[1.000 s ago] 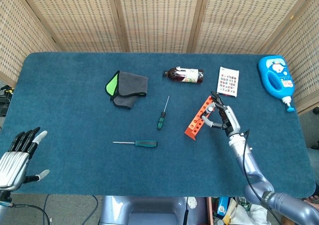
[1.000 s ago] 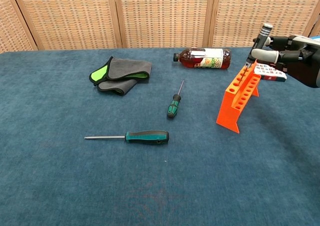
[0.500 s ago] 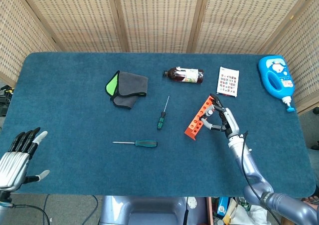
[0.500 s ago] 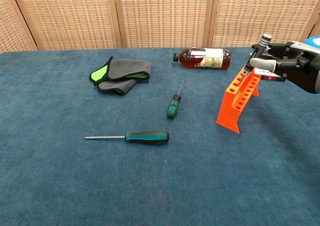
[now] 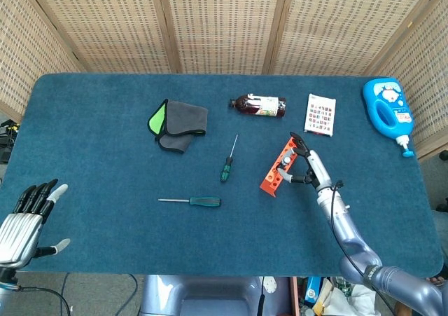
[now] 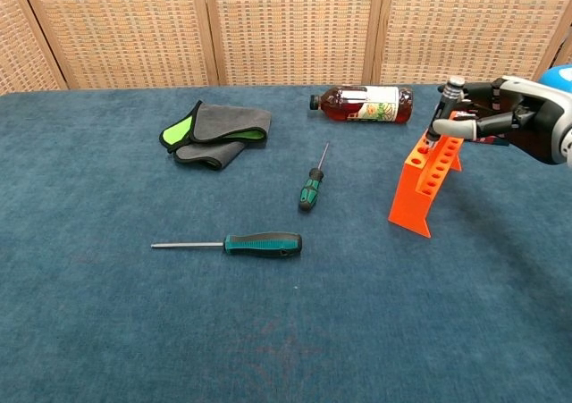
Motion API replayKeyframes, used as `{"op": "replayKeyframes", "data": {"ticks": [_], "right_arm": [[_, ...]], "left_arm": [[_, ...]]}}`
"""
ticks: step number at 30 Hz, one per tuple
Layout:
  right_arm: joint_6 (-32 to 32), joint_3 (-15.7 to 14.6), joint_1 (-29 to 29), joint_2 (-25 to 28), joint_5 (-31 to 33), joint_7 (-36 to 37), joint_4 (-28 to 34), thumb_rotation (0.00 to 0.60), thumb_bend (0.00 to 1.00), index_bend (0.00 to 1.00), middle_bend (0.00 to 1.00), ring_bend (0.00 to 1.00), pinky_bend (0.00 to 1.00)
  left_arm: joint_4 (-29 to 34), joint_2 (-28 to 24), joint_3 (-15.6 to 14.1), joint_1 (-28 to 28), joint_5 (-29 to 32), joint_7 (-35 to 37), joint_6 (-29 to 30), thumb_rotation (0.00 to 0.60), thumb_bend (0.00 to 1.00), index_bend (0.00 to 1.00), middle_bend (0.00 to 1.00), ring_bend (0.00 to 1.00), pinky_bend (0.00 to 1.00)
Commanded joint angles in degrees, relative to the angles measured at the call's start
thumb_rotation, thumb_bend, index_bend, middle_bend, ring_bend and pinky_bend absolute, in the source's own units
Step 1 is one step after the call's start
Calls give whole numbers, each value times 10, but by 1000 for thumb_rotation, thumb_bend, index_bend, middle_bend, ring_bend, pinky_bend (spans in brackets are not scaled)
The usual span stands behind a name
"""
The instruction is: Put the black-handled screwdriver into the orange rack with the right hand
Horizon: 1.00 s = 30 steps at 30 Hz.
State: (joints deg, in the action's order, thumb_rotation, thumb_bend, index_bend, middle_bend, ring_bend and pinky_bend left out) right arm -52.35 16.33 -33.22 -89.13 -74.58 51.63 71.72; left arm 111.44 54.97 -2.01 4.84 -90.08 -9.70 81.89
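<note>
The orange rack (image 6: 427, 178) (image 5: 278, 169) stands tilted on the blue table, right of centre. My right hand (image 6: 511, 121) (image 5: 308, 167) hovers at its upper end and pinches the small black-handled screwdriver (image 6: 444, 108) between thumb and a finger. The tool stands nearly upright, its grey cap up and its tip down at the rack's top holes; whether the tip is inside a hole is unclear. My left hand (image 5: 24, 218) rests at the table's near left corner, fingers apart, holding nothing.
Two green-handled screwdrivers (image 6: 262, 243) (image 6: 311, 187) lie left of the rack. A grey-green cloth (image 6: 214, 133), a brown bottle (image 6: 365, 103) and a printed card (image 5: 320, 113) lie farther back. A blue detergent bottle (image 5: 389, 113) lies at the far right.
My right hand has moved slightly left with the screwdriver, bringing it lower onto the rack's upper end. The left hand has not moved.
</note>
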Motion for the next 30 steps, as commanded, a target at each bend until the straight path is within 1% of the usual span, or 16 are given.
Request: {"op": "replayKeyframes", "data": {"ticks": [1,9,20,25,30], "right_arm": [[19,1,-8,10,17,-34,16,600,357,652,13,0,0],[37,8,-15,21,47,-78,35,600,358,652,13,0,0],[43,17,-17,23,65,-97,40,600,357,652,13,0,0],[31,9,-11,21,40,-84,35,600,357,652,13,0,0],[15,-11,-10,16,-4,-79,10,600,347,652,16,0,0]], "left_arm": [[0,0,0,0,0,0,0,600,0,0,0,0,0],[1,-2,0,1,0,4,-2,600,0,0,0,0,0],[1,-4,-1,2,-1,8,-3,600,0,0,0,0,0],[0,-4,-1,3,0,8,-5,600,0,0,0,0,0],[1,-3,-2,3,0,5,-6,600,0,0,0,0,0]]}}
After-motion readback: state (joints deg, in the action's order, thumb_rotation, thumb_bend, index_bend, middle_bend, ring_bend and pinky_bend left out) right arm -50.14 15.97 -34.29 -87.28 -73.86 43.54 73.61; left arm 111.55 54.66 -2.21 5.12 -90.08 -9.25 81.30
